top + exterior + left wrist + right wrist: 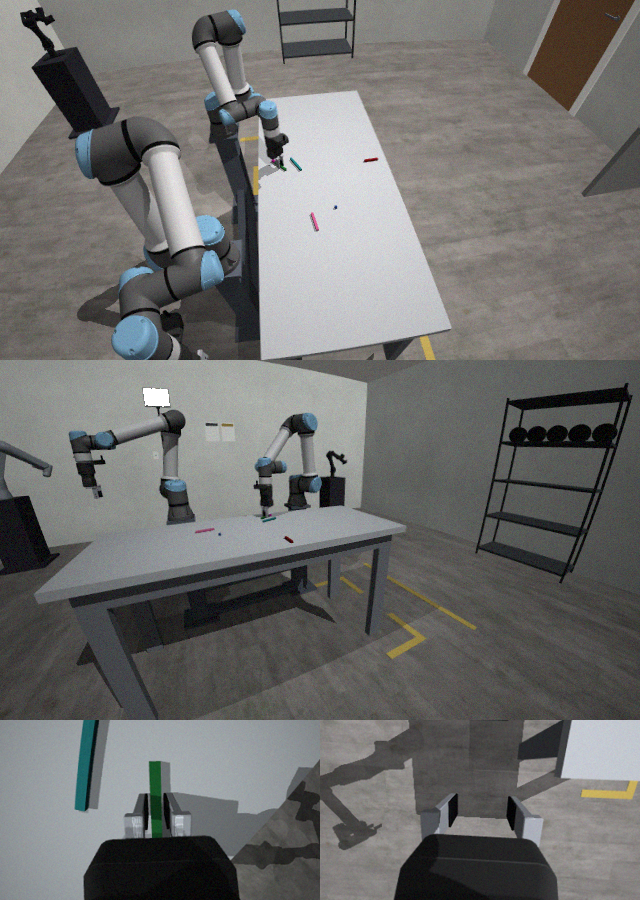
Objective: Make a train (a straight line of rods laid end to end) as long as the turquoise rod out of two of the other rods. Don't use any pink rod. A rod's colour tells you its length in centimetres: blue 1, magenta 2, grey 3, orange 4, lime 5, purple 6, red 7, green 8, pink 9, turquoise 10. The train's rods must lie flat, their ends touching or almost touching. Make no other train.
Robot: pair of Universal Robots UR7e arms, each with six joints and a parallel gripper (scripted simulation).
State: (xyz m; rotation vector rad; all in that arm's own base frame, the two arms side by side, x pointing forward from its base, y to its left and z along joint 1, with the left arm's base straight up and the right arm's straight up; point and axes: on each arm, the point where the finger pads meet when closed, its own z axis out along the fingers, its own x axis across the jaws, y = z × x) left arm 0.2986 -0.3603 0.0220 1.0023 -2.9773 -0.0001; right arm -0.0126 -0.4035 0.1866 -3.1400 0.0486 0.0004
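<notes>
1. Your left gripper (280,162) (265,514) (155,803) has its fingers a little apart, straddling the green rod (283,168) (264,518) (155,778), with slim gaps showing beside it: no clamp here!
2. That green rod lies on the table (350,280) (150,560) (241,744) (605,752), upper middle of the top view, and there's your magenta rod (273,161) (270,515) at its upper-left end; whether they touch, you can't tell.
3. Look just right of the green one: your turquoise rod (296,164) (269,519) (84,768), apart from it and slanting much the same way.
4. Over to your right gripper (202,354) (97,492) (482,812), lower left of the top view: fingers wide apart, nothing between them, off the table.
5. Elsewhere in that view, you've got the red rod (371,160) (289,539) right of the turquoise, the blue rod (335,207) (219,534) near the centre, and the pink rod (314,221) (204,530) lower left of the blue.
</notes>
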